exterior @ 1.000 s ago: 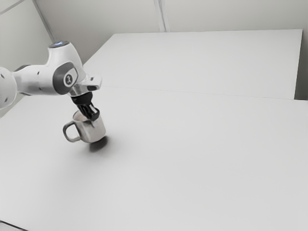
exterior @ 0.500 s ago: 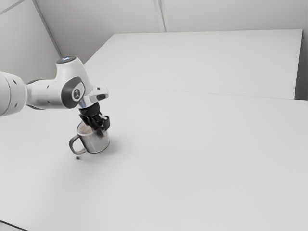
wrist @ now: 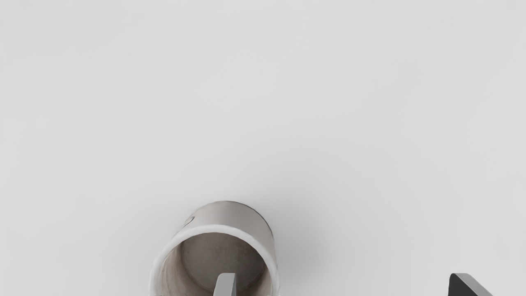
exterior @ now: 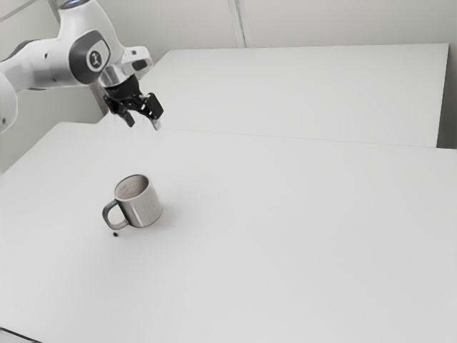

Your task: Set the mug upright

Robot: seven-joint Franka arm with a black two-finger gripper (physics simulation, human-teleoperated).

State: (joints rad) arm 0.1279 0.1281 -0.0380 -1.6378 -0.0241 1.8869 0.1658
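Mug (exterior: pixel 148 206) and handle (exterior: pixel 106 210) are seen in the exterior view on the pale tabletop (exterior: pixel 285 243), toward that view's left. The mug is stood upright on its base, with its mouth turned up and its handle pointed to the exterior view's left. A small dark speck (exterior: pixel 116 234) can be made out on the tabletop, near the lower end of the handle. The gripper (exterior: pixel 143 123) is held in the air above the mug, well apart from it, and its two fingers are spread wide, with nothing pinched between them. The arm (exterior: pixel 46 64) is brought in from the exterior view's left. The tabletop's dark edge (exterior: pixel 20 334) is seen across the near corner at the exterior view's left. In the wrist view, the mug is looked down into, so that its pale rim (wrist: pixel 220 229) and inner bottom (wrist: pixel 222 255) are shown. Part of the mouth is covered by one fingertip (wrist: pixel 225 285), while the other is set well apart from it, beyond the mug's side. A soft shadow (wrist: pixel 302 236) is cast beside the mug.
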